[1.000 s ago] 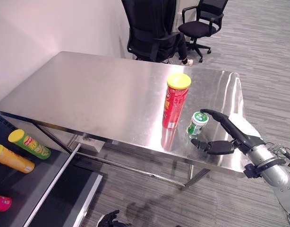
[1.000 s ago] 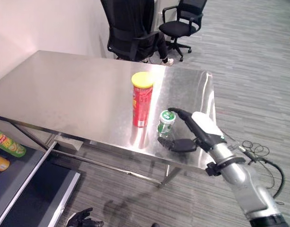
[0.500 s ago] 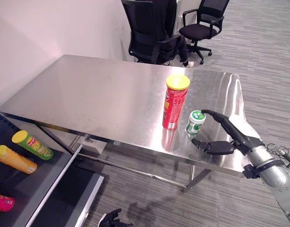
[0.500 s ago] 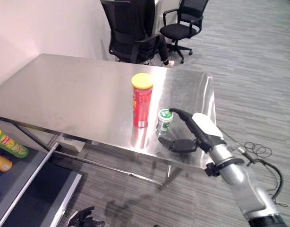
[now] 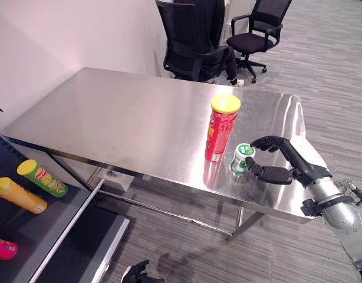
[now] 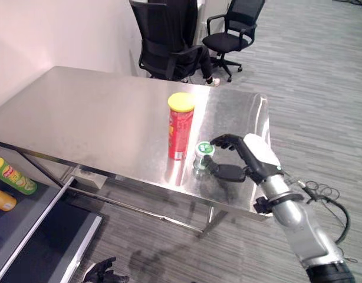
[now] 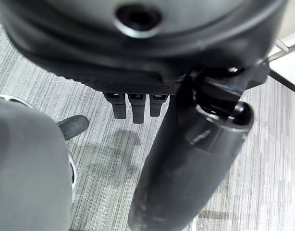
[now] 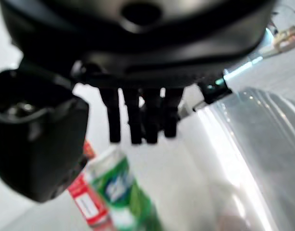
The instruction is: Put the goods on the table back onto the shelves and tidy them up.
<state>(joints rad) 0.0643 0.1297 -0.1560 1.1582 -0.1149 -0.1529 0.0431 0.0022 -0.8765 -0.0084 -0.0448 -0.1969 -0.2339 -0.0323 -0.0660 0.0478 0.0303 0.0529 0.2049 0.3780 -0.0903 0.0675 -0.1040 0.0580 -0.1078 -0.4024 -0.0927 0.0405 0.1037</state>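
A small green-capped bottle stands near the front right edge of the steel table. Just left of it stands a tall red can with a yellow lid. My right hand reaches in from the right, its fingers arched over the bottle's cap and its thumb low beside the bottle, not closed on it. In the right wrist view the bottle sits just beyond the tips of thumb and fingers, with the red can behind it. My left hand hangs low by the floor, relaxed.
A dark shelf at the lower left holds a green can, an orange can and a pink item, all lying down. Two black office chairs stand behind the table. A pale wall runs along the left.
My right hand has moved only slightly at the green bottle, and its fingers have started to close. The camera has shifted slightly. The red can has stayed put, but the bottle has shifted slightly left.
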